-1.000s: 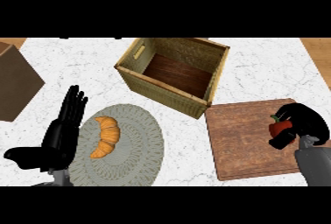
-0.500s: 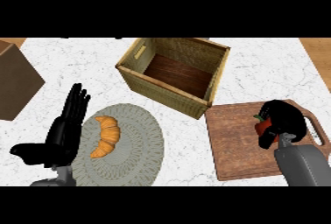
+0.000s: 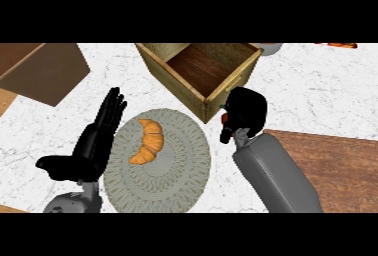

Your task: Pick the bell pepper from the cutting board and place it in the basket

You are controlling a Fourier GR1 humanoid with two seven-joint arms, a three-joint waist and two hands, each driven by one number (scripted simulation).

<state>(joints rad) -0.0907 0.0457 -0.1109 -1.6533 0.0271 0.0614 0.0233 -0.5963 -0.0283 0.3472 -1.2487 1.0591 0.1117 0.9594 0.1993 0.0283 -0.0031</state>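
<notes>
Right hand (image 3: 245, 114) curled round bell pepper (image 3: 224, 118) (seemingly, mostly hidden) beside basket (image 3: 193, 93).

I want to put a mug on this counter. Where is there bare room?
Free: marble right of the basket, above the cutting board. Crowded: between the placemat, the basket and the right hand.

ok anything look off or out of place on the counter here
Nothing stands out. The croissant lies whole on the placemat, the basket stands upright, and the right robot hand is curled round the bell pepper beside it. The left robot hand rests open by the placemat.
</notes>
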